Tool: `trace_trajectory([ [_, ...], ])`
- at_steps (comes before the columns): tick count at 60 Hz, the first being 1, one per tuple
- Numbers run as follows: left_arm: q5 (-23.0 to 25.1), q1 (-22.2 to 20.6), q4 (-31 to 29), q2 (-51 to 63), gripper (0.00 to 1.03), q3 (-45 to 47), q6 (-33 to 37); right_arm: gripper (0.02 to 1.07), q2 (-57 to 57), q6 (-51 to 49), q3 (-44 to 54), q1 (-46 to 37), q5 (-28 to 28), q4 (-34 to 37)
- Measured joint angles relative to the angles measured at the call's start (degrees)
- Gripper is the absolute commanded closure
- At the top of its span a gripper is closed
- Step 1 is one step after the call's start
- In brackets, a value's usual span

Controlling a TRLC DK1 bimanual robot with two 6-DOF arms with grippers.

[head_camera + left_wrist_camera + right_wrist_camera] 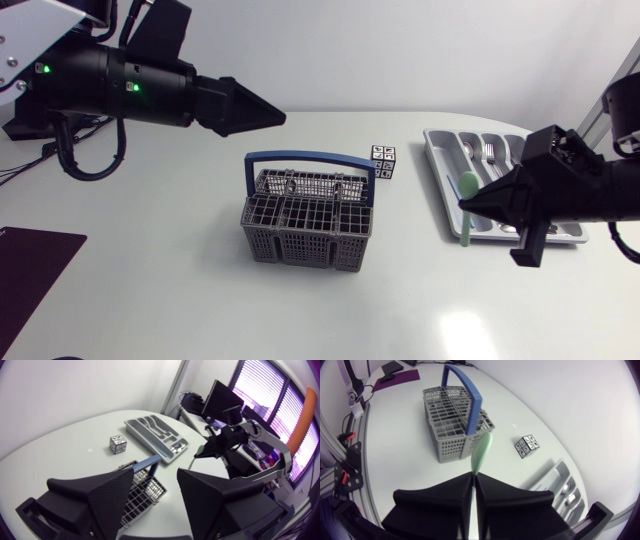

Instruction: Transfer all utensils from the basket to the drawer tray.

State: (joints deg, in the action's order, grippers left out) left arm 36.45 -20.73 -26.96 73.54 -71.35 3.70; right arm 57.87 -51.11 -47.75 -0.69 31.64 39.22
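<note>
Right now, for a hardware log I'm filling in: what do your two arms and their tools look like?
The left arm and right arm are matte black, rounded links. The left arm carries two small green lights, a looping black cable underneath and white segments behind. The left tool and right tool are each matte black, with two broad wedge-shaped fingers of finely textured surface.

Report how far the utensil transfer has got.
Done: a fork and another metal piece lie in the drawer tray. In hand: the right gripper is shut on a green utensil, by the tray. Left: no utensil shows in the basket, though its cells are hard to see into.
</note>
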Motion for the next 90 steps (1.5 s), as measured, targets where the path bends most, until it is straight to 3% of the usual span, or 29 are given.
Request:
trace_trajectory([
  [9, -6.23, 0.74, -0.22, -0.22, 0.41, 2.49, 3.78, 1.02, 0.46, -7.21, 1.88, -10.03, -3.91, -4.2],
  [17, -8.46, 2.45, -0.22, -0.33, 0.41, 5.64, 5.95, 1.02, 2.82, -12.37, 5.66, -15.37, -10.32, -15.3],
  [39, -10.47, 8.22, -0.2, -0.72, 0.41, 11.65, 10.45, 1.02, 24.68, -22.71, 9.22, -26.14, -18.58, -43.71],
  [55, -11.1, 9.86, -0.15, -1.18, 0.41, 13.81, 11.85, 1.0, 35.12, -26.34, 9.25, -26.82, -22.53, -55.39],
  [57, -11.15, 9.86, -0.11, -1.2, 0.41, 14.1, 12.0, 0.92, 35.69, -26.75, 9.29, -26.82, -22.69, -55.93],
  [59, -11.34, 9.86, 0.02, -1.2, 0.41, 14.49, 12.11, 0.77, 35.95, -27.02, 9.51, -26.82, -22.93, -56.28],
  [60, -11.45, 9.86, 0.04, -1.2, 0.41, 14.67, 12.28, 0.76, 35.95, -27.19, 9.62, -26.82, -22.93, -56.41],
  [61, -11.52, 9.86, 0.07, -1.2, 0.41, 14.86, 12.48, 0.62, 35.95, -27.19, 9.77, -26.82, -22.93, -56.46],
  [65, -12.41, 9.86, 0.31, -1.2, 0.41, 15.72, 12.92, 0.31, 35.87, -27.41, 10.64, -26.82, -22.93, -57.18],
  [72, -13.42, 10.49, 1.99, -1.18, 0.41, 17.27, 13.53, 0.08, 33.27, -27.39, 13.46, -26.8, -23.19, -57.2],
  [78, -14.78, 11.1, 3.23, -1.09, 0.41, 17.99, 14.38, 0.07, 27.5, -26.88, 16.0, -25.57, -24.13, -55.12],
  [90, -16.76, 11.26, 5.62, 0.74, 0.41, 18.34, 15.02, 0.07, 10.43, -20.55, 17.03, -14.78, -24.94, -40.63],
])
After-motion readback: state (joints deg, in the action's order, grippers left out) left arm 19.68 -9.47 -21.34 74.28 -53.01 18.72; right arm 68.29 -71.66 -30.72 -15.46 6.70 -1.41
